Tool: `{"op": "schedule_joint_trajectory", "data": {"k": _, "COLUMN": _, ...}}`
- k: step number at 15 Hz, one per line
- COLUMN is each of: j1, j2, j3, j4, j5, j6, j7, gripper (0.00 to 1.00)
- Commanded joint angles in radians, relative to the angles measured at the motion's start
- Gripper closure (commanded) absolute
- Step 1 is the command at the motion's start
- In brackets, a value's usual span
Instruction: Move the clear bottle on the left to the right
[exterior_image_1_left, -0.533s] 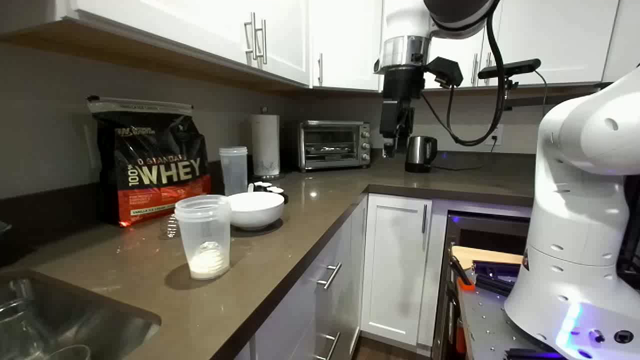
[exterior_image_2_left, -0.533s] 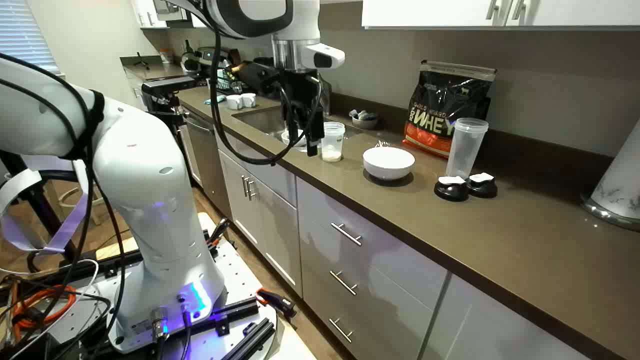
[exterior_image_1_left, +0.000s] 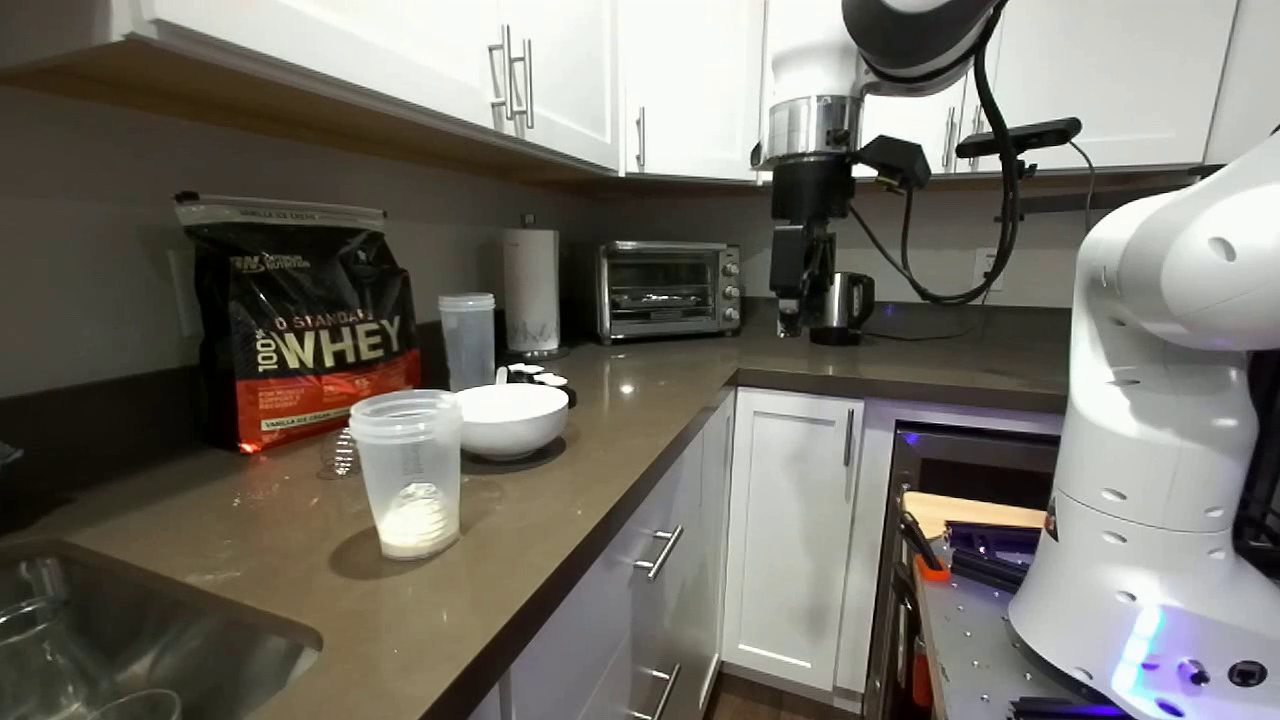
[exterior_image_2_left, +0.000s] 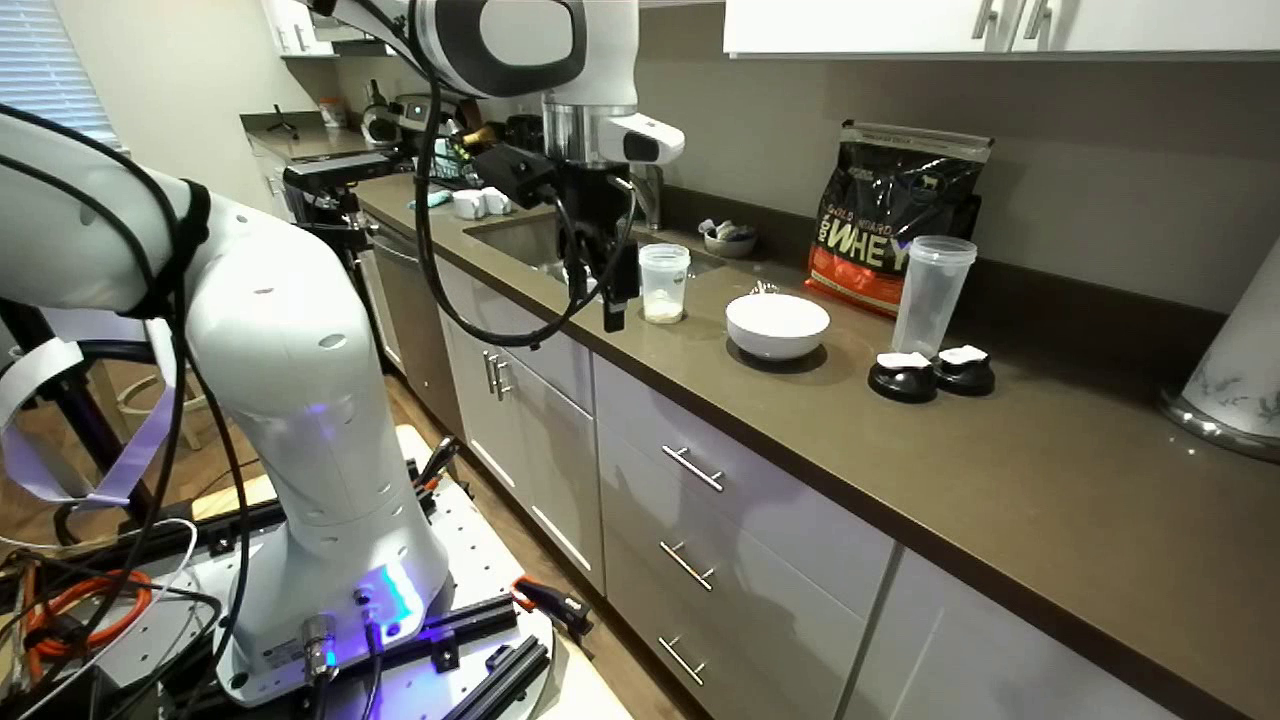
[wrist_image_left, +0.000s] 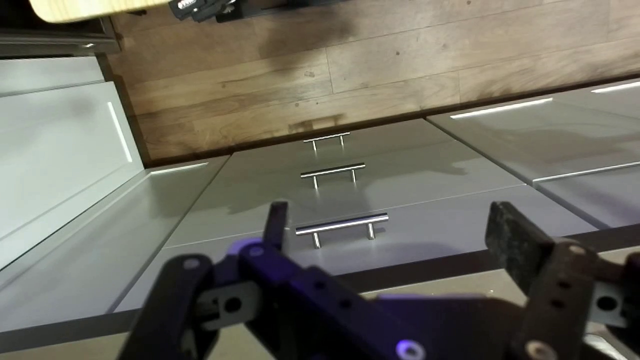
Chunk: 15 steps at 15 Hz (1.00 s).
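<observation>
The clear bottle, translucent and wide-mouthed with white powder in its bottom, stands upright on the counter by the sink. It also shows in an exterior view. A second translucent bottle, taller-looking and empty, stands behind the white bowl, and shows again in an exterior view. My gripper hangs pointing down, above and in front of the counter's front edge, apart from the clear bottle. In the wrist view the gripper has its fingers wide apart with nothing between them. A pale shiny sliver at the lower right there is unclear.
A white bowl stands between the two bottles. The black whey bag leans at the wall. Two black lids sit by the empty bottle. The paper towel roll stands farther right. The sink adjoins the clear bottle.
My gripper has moved down a little and slightly farther from the clear bottle as seen in an exterior view. The bottles, bowl and bag have not moved.
</observation>
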Motion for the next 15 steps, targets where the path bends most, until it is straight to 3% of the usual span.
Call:
{"op": "schedule_joint_trajectory", "data": {"k": 1, "j1": -0.002, "j2": 0.0, "j3": 0.001, "j4": 0.002, "j5": 0.001, "j6": -0.002, "j7": -0.001, "gripper": 0.0}}
{"op": "schedule_joint_trajectory", "data": {"k": 7, "j1": 0.029, "j2": 0.042, "j3": 0.037, "j4": 0.078, "j5": -0.02, "j6": 0.048, "j7": -0.018, "gripper": 0.0}}
{"op": "schedule_joint_trajectory", "data": {"k": 15, "j1": 0.181, "j2": 0.284, "j3": 0.146, "j4": 0.263, "j5": -0.006, "j6": 0.274, "j7": -0.038, "gripper": 0.0}}
